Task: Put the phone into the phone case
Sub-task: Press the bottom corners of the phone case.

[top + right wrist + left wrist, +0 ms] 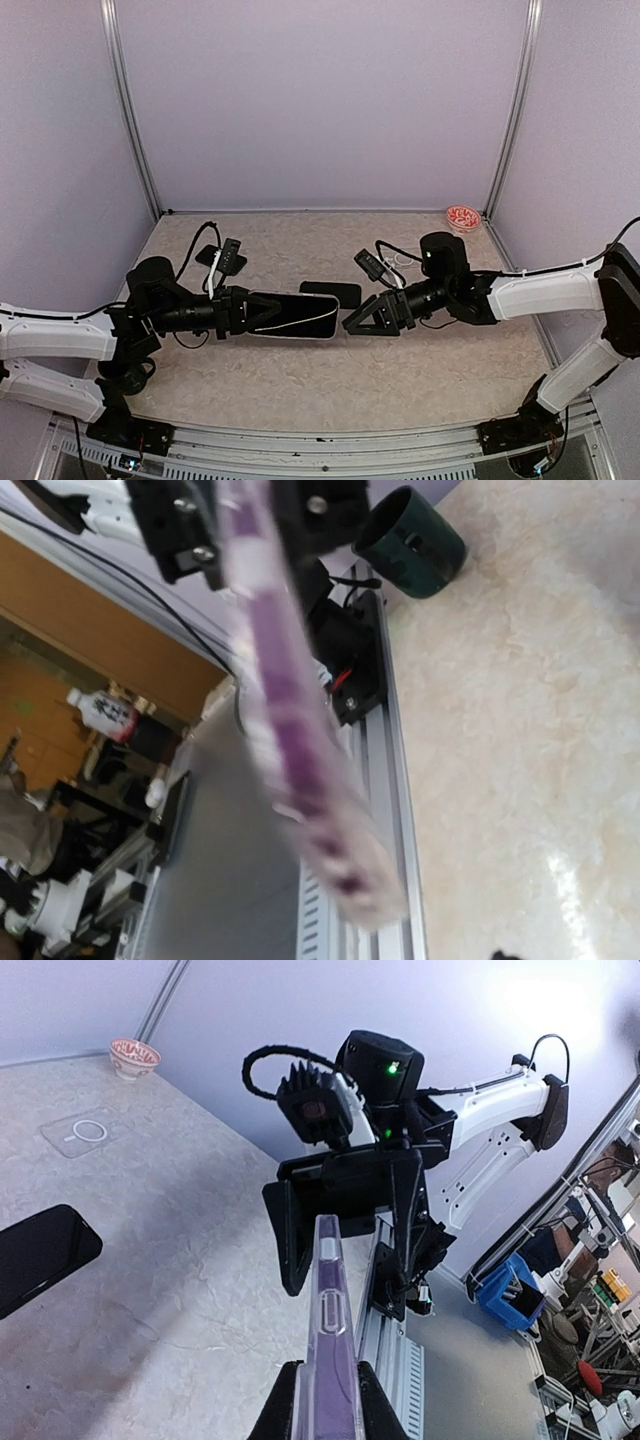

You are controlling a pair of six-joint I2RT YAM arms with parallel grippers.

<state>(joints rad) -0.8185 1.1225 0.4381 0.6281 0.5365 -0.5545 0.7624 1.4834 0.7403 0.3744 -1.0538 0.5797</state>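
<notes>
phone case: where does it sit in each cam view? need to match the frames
Top external: phone case at centre, lengthwise between the two arms, just below the black phone in the picture.
Left wrist: edge-on purple strip rising from bottom centre.
Right wrist: blurred purple strip running diagonally down from top centre.
Shared landmark: the left gripper clamped on one end of the case, seen in all three views.

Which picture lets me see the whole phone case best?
The top view. There the phone case shows its whole long outline, held at one end by the left gripper. The left wrist view shows only its thin purple edge, seen end-on. The right wrist view shows that same edge, but blurry.
</notes>
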